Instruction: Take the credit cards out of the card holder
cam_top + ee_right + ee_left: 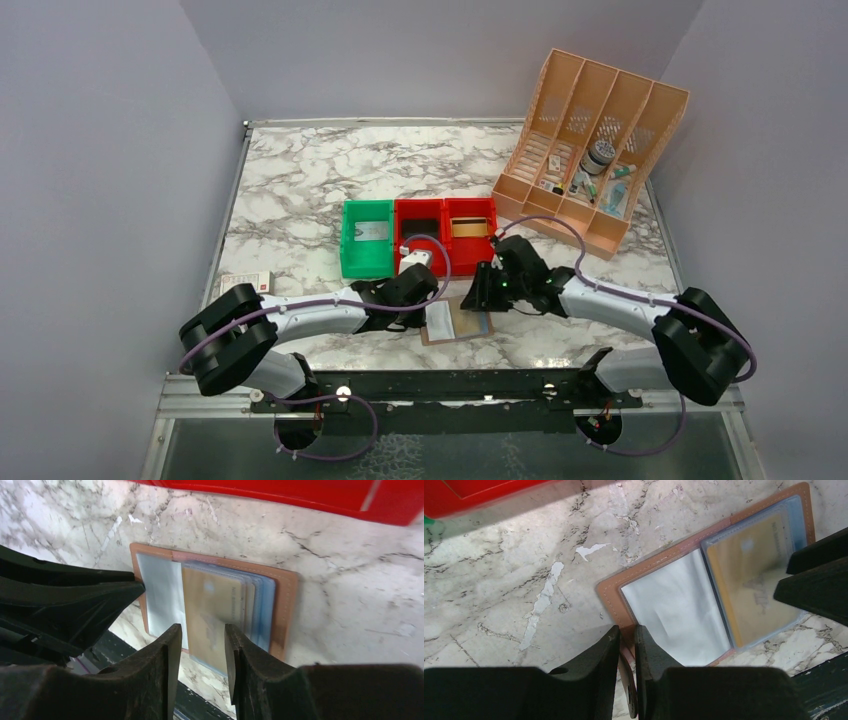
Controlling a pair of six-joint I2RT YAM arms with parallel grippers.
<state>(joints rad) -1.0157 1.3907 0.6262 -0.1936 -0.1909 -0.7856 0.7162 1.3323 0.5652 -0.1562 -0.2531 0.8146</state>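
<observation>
- Far left of the overhead view: one flat white-and-red packet lies on the marble bench, well apart from the work and not involved.
- Upper middle: three bins stand in a touching row, one green bin and two red bins, just beyond the work area. This is judged the likely drop point for whatever is removed.
- Left end effector: clenched, jaws almost together on the leather closure tab at the left side of the card holder. Judged purpose: to pin the holder open and flat so it does not slide when a card is drawn.
- Card holder: one, lying open and flat at the lower middle of the overhead view, between the two end effectors and near the front edge of the bench. Two clear pocket panels show, and the left one appears empty.
- Gold card: one, inside the right-hand pocket, not yet withdrawn. A second, dark card cannot be made out. Layered sleeves around the gold card may hide it.
- Right end effector: released, jaws parted, poised over the near edge of the gold card's pocket. Contact cannot be confirmed. Judged purpose: lined up to take that edge.
- Upper right: one peach file organizer with four slots holds small oddments, well apart and not involved.
</observation>
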